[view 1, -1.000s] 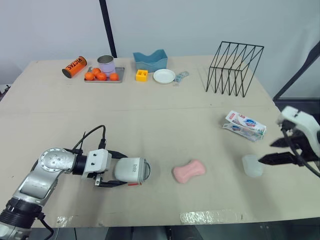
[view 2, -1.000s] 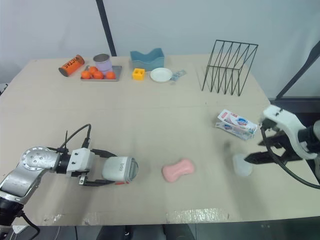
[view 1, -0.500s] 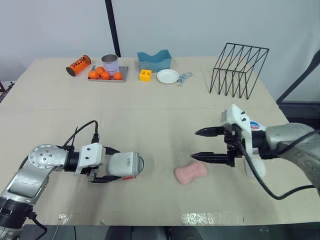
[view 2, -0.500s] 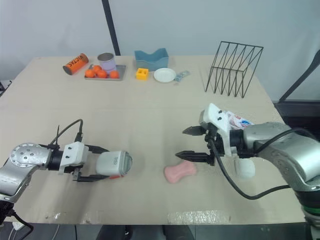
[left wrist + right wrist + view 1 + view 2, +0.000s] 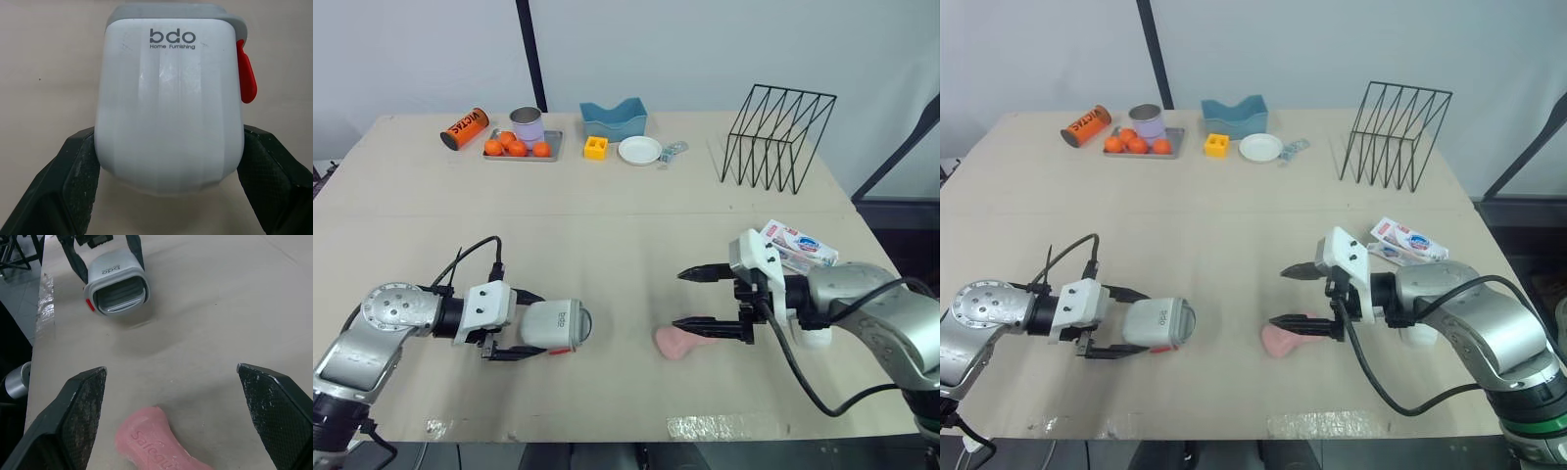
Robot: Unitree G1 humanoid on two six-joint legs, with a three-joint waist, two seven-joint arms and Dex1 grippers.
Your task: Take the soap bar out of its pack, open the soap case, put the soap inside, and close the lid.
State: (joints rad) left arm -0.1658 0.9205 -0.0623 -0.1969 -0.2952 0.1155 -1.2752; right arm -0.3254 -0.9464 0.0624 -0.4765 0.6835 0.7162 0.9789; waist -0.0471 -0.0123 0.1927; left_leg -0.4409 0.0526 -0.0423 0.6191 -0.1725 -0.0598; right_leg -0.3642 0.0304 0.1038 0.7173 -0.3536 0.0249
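The pink waisted soap bar looks hard, light, slick (pinch its narrow middle); right gripper gapes wide near it, empty; left gripper clamps the white plastic soap case.

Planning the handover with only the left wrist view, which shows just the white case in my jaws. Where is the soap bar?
Observer: The pink soap bar lies unwrapped on the table, to the right of your soap case.
Operator: Is the right arm on it?
Observer: The right jaws are open, hovering at the soap, not closed on it.
Operator: And the pack?
Observer: The soap pack lies further right, beyond that arm.
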